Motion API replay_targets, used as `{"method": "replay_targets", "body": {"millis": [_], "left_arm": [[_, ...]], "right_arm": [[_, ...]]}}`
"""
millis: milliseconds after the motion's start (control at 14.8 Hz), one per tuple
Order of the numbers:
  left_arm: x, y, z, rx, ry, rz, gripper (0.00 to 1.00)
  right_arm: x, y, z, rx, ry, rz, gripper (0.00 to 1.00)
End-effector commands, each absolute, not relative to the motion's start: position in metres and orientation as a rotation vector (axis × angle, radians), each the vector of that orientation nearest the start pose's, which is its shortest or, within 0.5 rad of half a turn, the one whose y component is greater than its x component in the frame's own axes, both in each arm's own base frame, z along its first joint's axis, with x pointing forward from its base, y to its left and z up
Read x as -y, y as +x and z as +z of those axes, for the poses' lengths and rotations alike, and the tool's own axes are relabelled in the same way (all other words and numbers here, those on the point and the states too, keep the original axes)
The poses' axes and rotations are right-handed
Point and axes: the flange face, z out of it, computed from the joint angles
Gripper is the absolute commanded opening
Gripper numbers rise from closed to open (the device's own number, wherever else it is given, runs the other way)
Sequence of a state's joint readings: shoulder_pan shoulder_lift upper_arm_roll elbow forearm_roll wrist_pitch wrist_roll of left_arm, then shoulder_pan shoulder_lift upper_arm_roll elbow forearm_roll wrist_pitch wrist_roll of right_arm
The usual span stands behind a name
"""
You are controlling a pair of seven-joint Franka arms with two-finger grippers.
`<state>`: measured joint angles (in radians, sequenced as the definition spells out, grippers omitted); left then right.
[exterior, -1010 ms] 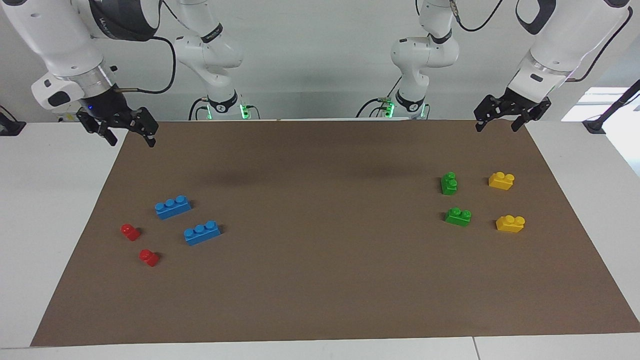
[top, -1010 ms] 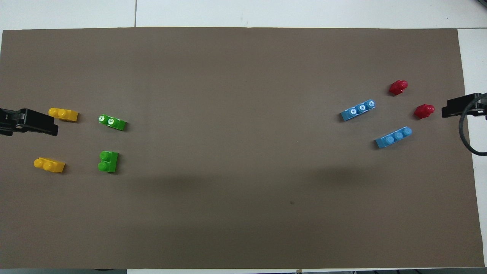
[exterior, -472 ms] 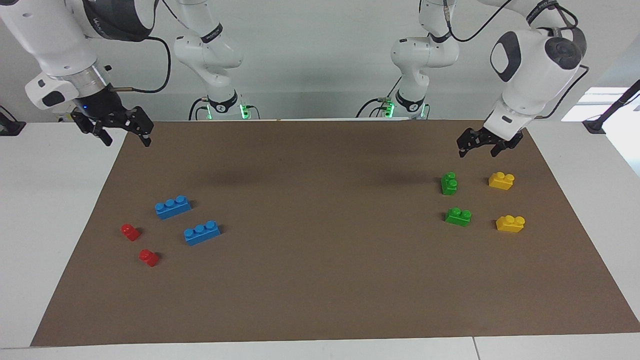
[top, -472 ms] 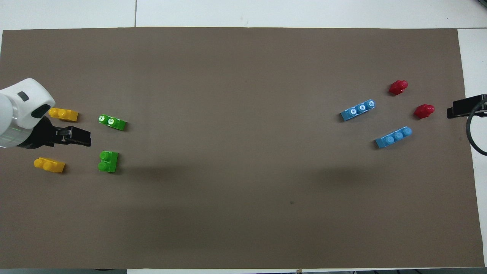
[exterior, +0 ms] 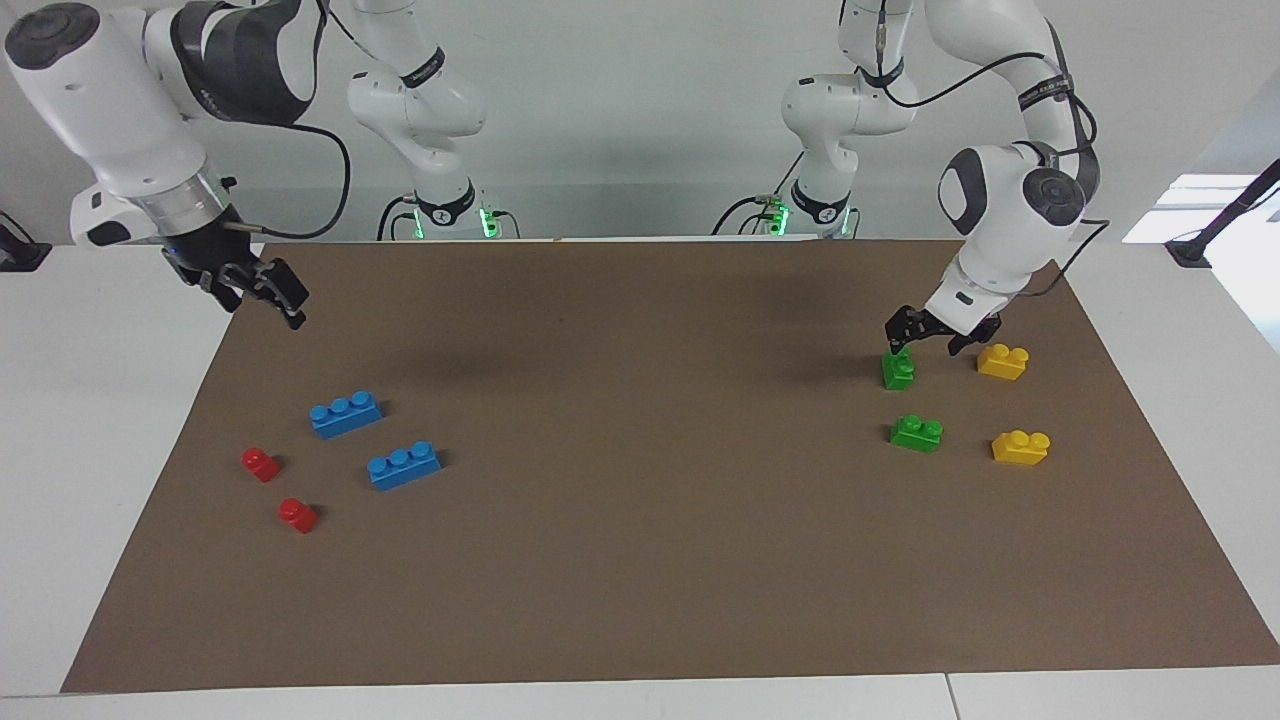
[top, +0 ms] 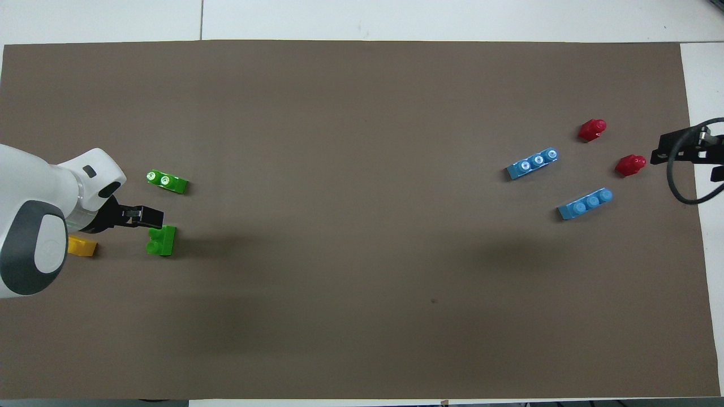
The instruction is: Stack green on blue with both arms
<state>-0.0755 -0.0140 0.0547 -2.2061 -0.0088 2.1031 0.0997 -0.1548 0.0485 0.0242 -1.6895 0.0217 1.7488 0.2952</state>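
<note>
Left gripper [exterior: 928,335] spread open, low over nearer green brick [exterior: 897,370] at left arm's end, prob. lining up a grab; blue bricks [exterior: 345,413] at right arm's end; right gripper [exterior: 262,290] waits raised, fingers unclear.

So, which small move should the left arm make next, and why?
Probably lower the left gripper a little and shut it on the small bright green plastic two-stud brick nearer to the robots. Its open fingers already hang just over that brick, which lies free on the brown mat. The right gripper waits above the mat's edge.
</note>
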Motion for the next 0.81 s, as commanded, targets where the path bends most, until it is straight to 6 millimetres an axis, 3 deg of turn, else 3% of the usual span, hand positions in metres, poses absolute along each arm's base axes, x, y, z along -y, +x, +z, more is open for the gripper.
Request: {"method": "replay_targets", "body": {"millis": [0, 135, 337, 404, 472, 539, 606, 741], "left_arm": [[0.007, 0.510, 0.346, -0.210, -3.145, 0.137, 1.00], [0.008, 0.510, 0.331, -0.207, -3.144, 0.127, 1.00], [0.010, 0.511, 0.318, -0.209, -3.142, 0.144, 0.98], [0.011, 0.511, 0.313, -0.211, -3.141, 0.149, 0.92], [0.013, 0.511, 0.312, -0.211, -3.141, 0.149, 0.71], [0.014, 0.510, 0.310, -0.214, -3.140, 0.159, 0.33], [0.014, 0.507, 0.308, -0.211, -3.140, 0.168, 0.03], [0.013, 0.505, 0.307, -0.197, -3.140, 0.190, 0.00]], "right_arm": [[0.080, 0.606, 0.523, -0.895, -2.871, 0.033, 1.00], [0.091, 0.625, 0.502, -1.003, -2.750, 0.089, 1.00], [0.084, 0.648, 0.468, -1.147, -2.583, 0.193, 0.99], [0.083, 0.658, 0.460, -1.180, -2.535, 0.210, 0.99], [0.080, 0.668, 0.452, -1.187, -2.513, 0.224, 0.99], [0.074, 0.676, 0.444, -1.182, -2.508, 0.229, 0.99], [0.069, 0.682, 0.434, -1.182, -2.501, 0.237, 0.99], [0.065, 0.688, 0.401, -1.213, -2.411, 0.322, 0.99]]}}
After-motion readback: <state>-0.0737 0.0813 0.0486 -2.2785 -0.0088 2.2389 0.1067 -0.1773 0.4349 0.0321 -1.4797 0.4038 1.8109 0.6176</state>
